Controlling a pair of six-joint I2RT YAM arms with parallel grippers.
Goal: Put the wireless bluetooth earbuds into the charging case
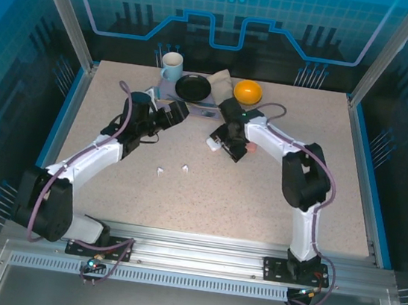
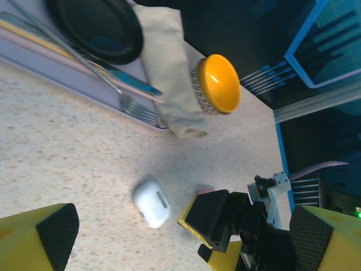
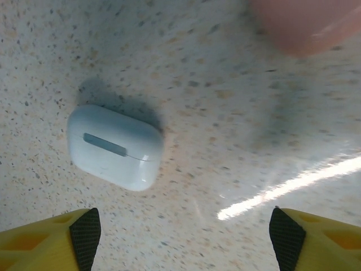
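- Step, my read: early. The white charging case (image 3: 115, 147) lies on the table (image 3: 237, 141) with its lid looking shut, and no bud is seated that I can see.
- right gripper (image 3: 185, 228): jaws wide, empty, hovering over the case, which sits off toward one finger.
- left gripper (image 1: 173, 112): wide, empty, near the tray (image 2: 34, 56).
- Two white earbuds (image 1: 162, 169) lie loose, well apart from the case and nearer the arm bases. I can't make out any pink buds.
- A blurred pink object (image 3: 304, 22) is near the case.
- Next likely: steady the case and open its lid, then pinch a bud finely.
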